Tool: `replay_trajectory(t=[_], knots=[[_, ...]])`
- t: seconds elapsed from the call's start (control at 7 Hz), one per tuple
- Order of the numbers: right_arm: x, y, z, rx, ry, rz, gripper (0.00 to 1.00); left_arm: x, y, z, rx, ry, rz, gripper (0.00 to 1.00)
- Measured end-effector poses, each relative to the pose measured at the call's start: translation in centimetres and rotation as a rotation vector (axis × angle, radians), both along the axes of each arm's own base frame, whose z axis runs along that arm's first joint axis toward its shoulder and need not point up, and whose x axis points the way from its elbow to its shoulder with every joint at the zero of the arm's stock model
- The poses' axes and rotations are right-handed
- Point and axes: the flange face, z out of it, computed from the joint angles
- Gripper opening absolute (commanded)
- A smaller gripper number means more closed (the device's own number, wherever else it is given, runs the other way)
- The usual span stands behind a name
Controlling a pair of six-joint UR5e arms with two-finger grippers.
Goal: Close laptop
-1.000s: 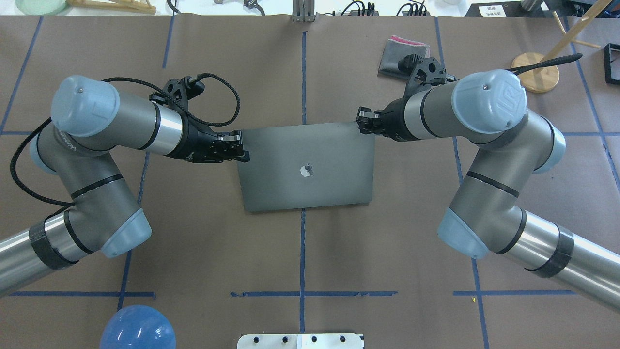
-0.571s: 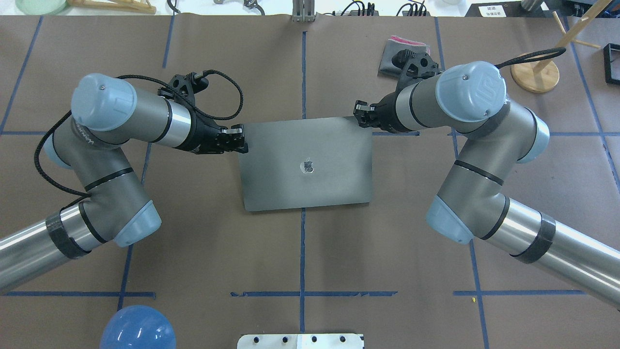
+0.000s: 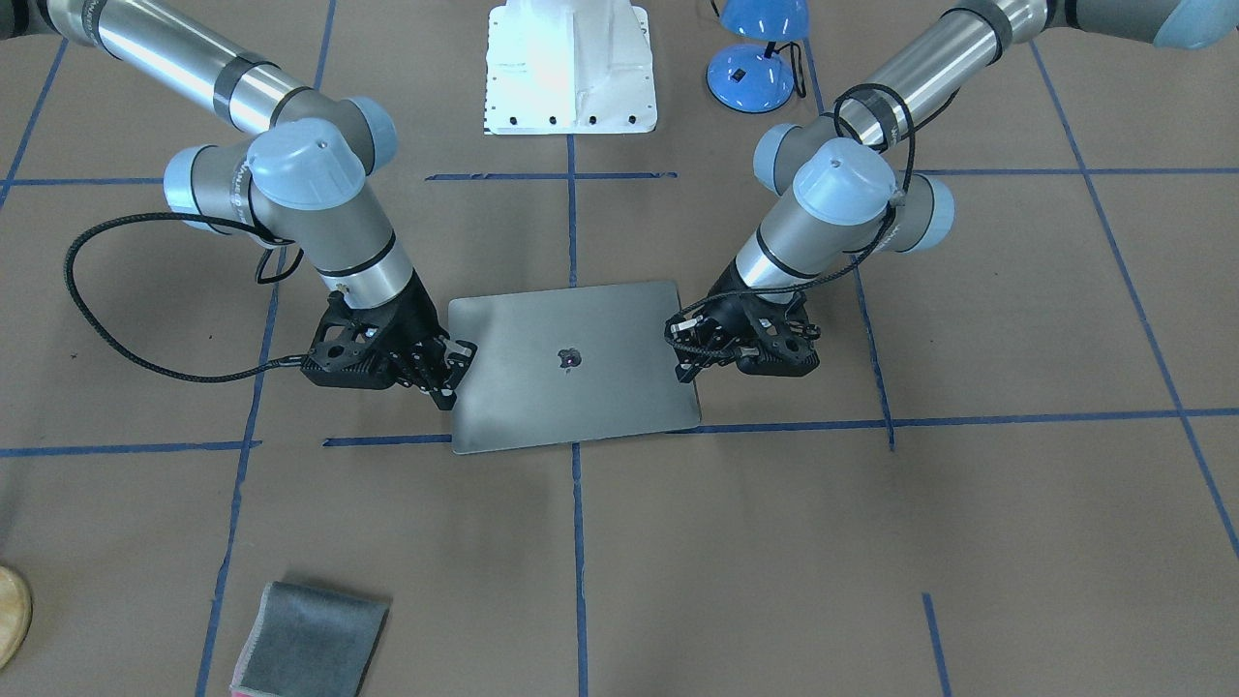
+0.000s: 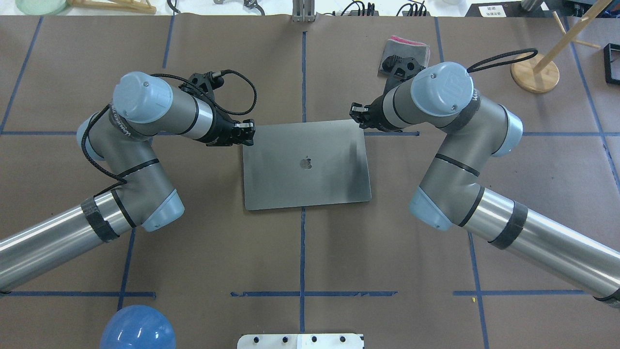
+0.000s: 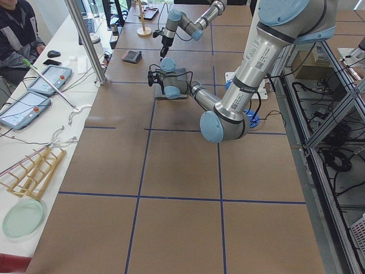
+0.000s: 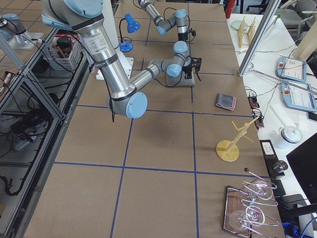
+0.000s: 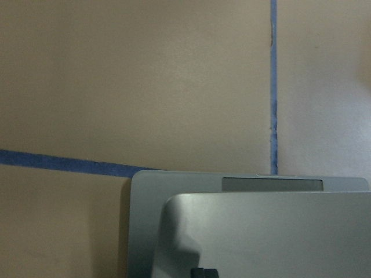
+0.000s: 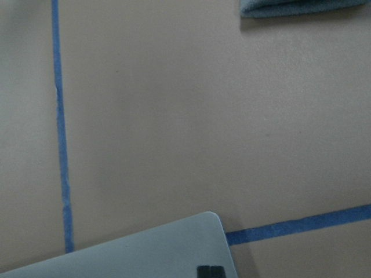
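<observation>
Left fingers [image 4: 248,130], right fingers [image 4: 356,111] both together at far corners; silver-grey laptop [image 4: 306,165] lid nearly shut, logo up.

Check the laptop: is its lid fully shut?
Almost shut, slightly ajar. The left wrist view shows the laptop lid's corner offset from the base beneath it; in the overhead view it lies nearly flat.

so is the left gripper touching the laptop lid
Cannot tell. The front-facing view has the left gripper overlapping one edge of the laptop; the left wrist view shows a dark tip over its lid. Neither shows contact or a gap.
</observation>
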Motion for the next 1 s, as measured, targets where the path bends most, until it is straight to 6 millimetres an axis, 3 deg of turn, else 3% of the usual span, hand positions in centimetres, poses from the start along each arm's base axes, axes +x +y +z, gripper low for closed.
replay_trajectory(t=[0.14,0.29,0.43,0.71,1.0], knots=[[-0.7,-0.2,0.5,-0.01,0.011,-0.003,0.3,0.4,-0.3,0.8,0.01,-0.021,-0.003,0.01],[-0.8,-0.5,0.3,-0.014,0.009,-0.001,0.98,0.5,-0.5,1.0,0.015,-0.027,-0.004,0.34],[-0.3,-1.0,0.0,-0.021,0.009,0.003,0.99,0.2,-0.8,1.0,0.01,-0.03,-0.002,0.98],[3.3,-3.0,0.5,-0.069,0.029,-0.027,0.99,-2.7,-2.3,1.6,-0.048,-0.068,0.015,1.0],[10.5,-4.5,2.2,-0.045,0.109,-0.116,0.99,-9.3,-4.3,1.7,-0.058,-0.215,0.088,1.0]])
